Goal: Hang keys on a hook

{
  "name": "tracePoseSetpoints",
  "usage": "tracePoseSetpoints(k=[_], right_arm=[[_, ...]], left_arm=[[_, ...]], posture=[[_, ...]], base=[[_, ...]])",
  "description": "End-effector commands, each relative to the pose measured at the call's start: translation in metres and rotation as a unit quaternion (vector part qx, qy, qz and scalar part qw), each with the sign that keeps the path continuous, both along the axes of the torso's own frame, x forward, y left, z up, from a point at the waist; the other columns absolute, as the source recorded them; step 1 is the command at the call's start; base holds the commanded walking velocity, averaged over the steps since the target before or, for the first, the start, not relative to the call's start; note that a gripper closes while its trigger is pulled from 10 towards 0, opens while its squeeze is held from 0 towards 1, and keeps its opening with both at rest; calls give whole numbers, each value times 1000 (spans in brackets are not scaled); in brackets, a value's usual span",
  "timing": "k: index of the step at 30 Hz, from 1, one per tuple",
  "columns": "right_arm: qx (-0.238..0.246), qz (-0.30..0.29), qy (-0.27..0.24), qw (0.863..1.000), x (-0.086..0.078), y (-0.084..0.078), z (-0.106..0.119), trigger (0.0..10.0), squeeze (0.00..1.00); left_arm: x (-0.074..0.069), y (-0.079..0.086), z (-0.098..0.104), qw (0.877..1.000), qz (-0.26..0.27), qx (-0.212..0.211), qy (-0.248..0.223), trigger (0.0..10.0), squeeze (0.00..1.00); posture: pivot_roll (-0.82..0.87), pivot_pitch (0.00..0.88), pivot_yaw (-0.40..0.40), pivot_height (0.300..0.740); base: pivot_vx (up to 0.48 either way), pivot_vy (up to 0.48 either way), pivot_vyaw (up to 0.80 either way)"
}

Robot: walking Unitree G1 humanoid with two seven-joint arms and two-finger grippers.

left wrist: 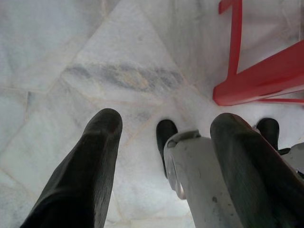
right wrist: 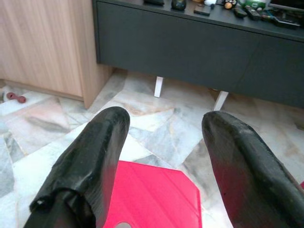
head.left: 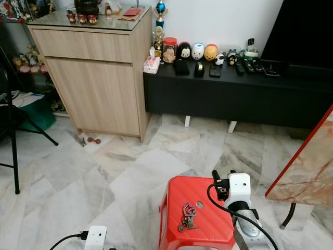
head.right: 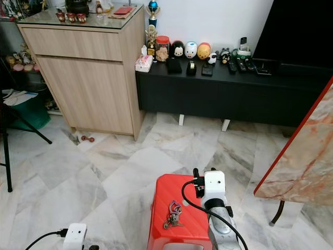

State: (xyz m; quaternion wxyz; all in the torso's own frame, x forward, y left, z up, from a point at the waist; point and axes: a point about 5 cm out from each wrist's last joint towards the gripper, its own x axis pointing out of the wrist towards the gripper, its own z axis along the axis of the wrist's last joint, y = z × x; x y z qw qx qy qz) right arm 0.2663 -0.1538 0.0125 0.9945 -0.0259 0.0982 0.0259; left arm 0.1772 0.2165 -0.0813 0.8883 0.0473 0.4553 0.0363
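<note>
On the far left a black stand (head.left: 13, 140) rises from the marble floor (head.left: 104, 172), and behind it a wooden cabinet (head.left: 99, 78) stands against the wall, touching the left end of a long dark TV console (head.left: 234, 94) crowded with small figurines and remotes. No hook can be made out anywhere in these views.

Near left, the left gripper (left wrist: 164, 161) hangs low over the floor tiles with its 2 black fingers (left wrist: 90, 166) spread and nothing between them; the leg of the red stool (head.left: 200, 211) sits just beside it.

In the near centre, the keys (head.left: 187, 216) lie loose on the stool's flat top, a small bunch on a ring, roughly mid-seat and untouched.

Just right of them the right gripper (right wrist: 161, 156) hovers at the stool's right edge, its 2 fingers wide apart and empty, aimed past the stool's far edge toward the console rather than at the bunch. At the right, a marble-patterned tabletop with a red rim (head.left: 309, 166) juts in.

The step in hand looks like the pick-up. To do it well, the right wrist should pitch down and shift left until the ring sits between the pads, then descend straight and close on the ring itself, not the dangling blades, so the bunch hangs free for threading onto a hook
</note>
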Motion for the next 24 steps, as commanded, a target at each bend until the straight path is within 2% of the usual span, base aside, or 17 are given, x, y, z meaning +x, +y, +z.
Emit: tracePoseSetpoints(k=[1, 12, 16, 18, 24], right_arm=[[-2, 0, 16, 1000, -2, -1, -5, 10000, 0], [0, 10, 30, 999, -5, -1, -10, 10000, 0], [-10, 22, 62, 998, -3, 0, -15, 10000, 0], [-30, 33, 83, 996, 0, 1, -18, 10000, 0], [-38, 56, 138, 988, 7, 4, -24, 10000, 0]], left_arm=[[0, -1, 0, 1000, -7, 4, 4, 10000, 0], [0, -2, -1, 1000, -10, 2, 6, 10000, 0], [0, -2, -1, 1000, -11, 2, 7, 10000, 0], [0, -2, -1, 1000, -11, 1, 7, 10000, 0], [-1, -2, -1, 1000, -12, 2, 8, 10000, 0]], posture=[[69, 0, -64, 643], [68, 0, -62, 643], [65, 0, -62, 643], [65, 0, -61, 643], [60, 1, -59, 643]], base=[[0, 0, 0], [0, 0, 0], [0, 0, 0], [0, 0, 0], [0, 0, 0]])
